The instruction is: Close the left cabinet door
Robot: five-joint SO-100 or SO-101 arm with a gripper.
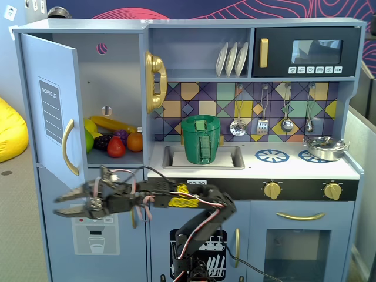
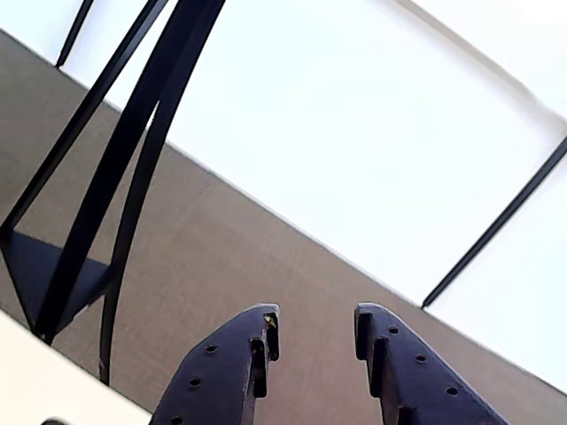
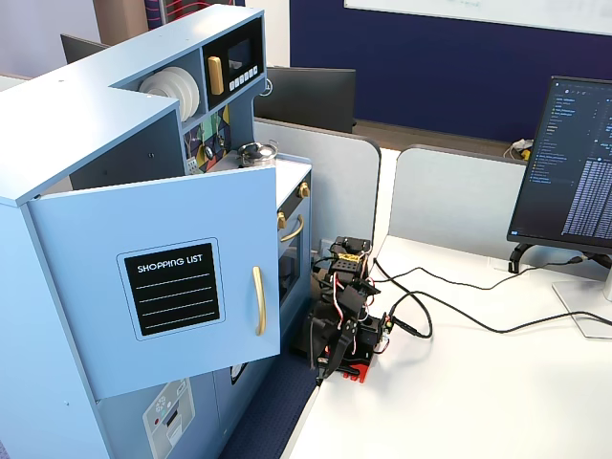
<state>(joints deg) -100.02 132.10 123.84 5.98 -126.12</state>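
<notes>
The left cabinet door [image 1: 54,70] is light blue with a black "SHOPPING LIST" panel [image 1: 50,111] and a curved gold handle [image 1: 69,147]. It stands swung wide open, and toy fruit shows on the shelf behind it. In the other fixed view the door [image 3: 86,229] faces the camera with its handle [image 3: 258,301] at the right. My gripper [image 1: 59,205] is open and empty. It points left, just below the door's lower edge and apart from it. In the wrist view the gripper [image 2: 314,323] shows two dark spread fingers with nothing between them.
A lower blue door with a white ice-dispenser graphic [image 1: 94,235] is behind the gripper. Toy fruit [image 1: 114,141], a gold phone [image 1: 155,79], a green pot [image 1: 201,140] and a black microwave [image 1: 305,53] are on the kitchen. The arm's base [image 3: 349,349], cables and a monitor [image 3: 574,163] are on the white desk.
</notes>
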